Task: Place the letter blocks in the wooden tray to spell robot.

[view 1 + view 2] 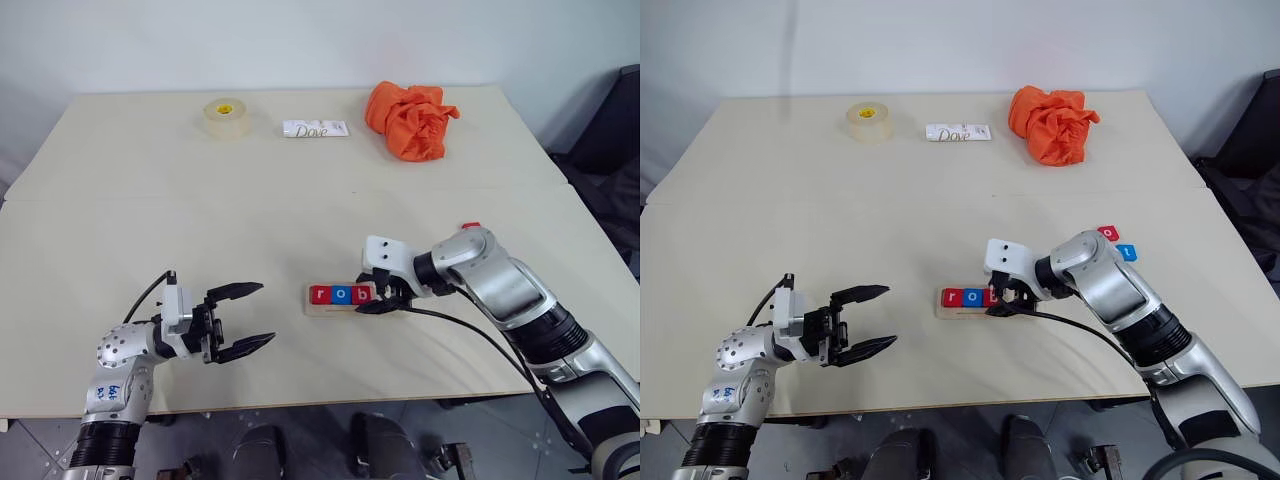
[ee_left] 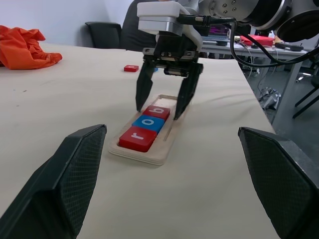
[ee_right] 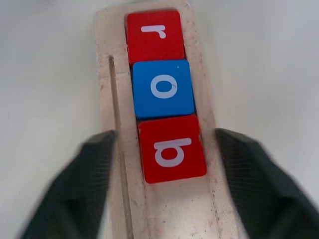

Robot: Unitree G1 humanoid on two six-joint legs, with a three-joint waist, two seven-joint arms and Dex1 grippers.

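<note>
Found the left gripper [image 1: 262, 312] idle near the table's front edge, jaws spread wide on nothing. Read r [image 3: 154, 35], o [image 3: 163, 88], b [image 3: 172, 147] in the wooden tray [image 2: 149, 157] at mid-table, flat in the groove, edges touching. Found the right gripper [image 2: 158, 113] wide astride the b, clear of its sides. Judged best to lift straight up without nudging the row, then fetch from the red tile [image 1: 1107, 232] and blue tile [image 1: 1126, 252] lying loose beyond that arm. Noted a pale table [image 1: 300, 210] carrying a tape roll [image 1: 226, 117], white packet [image 1: 316, 128] and orange cloth [image 1: 410, 120] along the far edge; dark chair [image 1: 610, 130] at right.
</note>
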